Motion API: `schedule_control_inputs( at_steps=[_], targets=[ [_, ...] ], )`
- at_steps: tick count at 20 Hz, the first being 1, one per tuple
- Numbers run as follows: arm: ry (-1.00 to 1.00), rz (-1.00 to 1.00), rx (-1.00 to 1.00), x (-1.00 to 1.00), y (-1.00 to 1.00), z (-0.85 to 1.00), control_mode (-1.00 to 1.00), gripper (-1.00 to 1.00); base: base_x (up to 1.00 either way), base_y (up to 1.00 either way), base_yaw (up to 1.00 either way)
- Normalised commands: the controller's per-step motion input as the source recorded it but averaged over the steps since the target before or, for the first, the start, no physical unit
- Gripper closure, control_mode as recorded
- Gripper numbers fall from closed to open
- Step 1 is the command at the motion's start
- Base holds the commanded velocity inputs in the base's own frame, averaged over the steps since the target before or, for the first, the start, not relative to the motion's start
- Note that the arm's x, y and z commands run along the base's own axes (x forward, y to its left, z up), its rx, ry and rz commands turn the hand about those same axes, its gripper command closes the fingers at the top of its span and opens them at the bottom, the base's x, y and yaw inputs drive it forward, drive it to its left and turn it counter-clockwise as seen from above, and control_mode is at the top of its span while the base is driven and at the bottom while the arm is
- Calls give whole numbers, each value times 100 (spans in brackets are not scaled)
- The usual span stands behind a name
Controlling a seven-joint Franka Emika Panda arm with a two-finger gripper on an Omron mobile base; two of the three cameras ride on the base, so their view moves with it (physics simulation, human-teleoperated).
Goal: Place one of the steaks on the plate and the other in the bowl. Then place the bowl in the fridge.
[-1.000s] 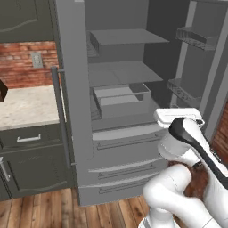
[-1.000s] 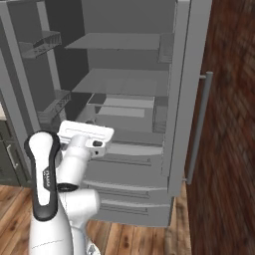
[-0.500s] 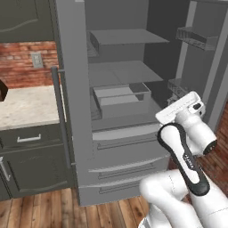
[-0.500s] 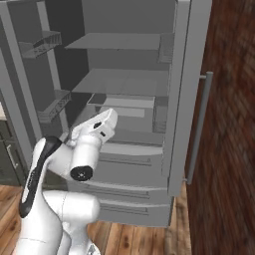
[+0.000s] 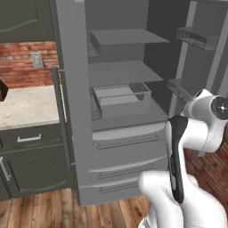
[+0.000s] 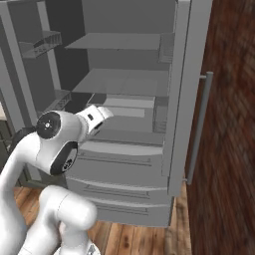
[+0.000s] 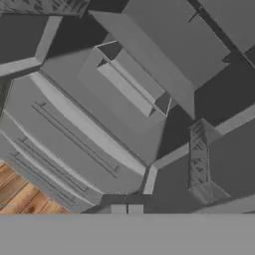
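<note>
One pincer (image 7: pixel 126 209), pressed together and empty, is swinging away from the open fridge (image 5: pixel 120 133), whose shelves are showing no bowl, suggesting the bowl is waiting elsewhere.

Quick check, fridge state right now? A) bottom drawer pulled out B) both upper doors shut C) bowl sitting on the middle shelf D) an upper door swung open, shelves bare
D: the fridge has an upper door swung open, and its shelves hold no bowl or food; the lower drawers sit flush.
</note>
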Motion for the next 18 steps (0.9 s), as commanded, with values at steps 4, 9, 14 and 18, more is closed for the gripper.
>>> schedule_control_inputs(
  at_steps=[4, 9, 14, 18],
  targets=[
    [67, 5, -41, -86, 66, 14, -100, 100, 0, 0, 0],
    [24, 6, -33, -21, 43, -95, -100, 100, 0, 0, 0],
    [2, 14, -1, -8, -2, -75, -100, 100, 0, 0, 0],
    [0, 11, 17, -4, -38, -4, -100, 100, 0, 0, 0]
  ],
)
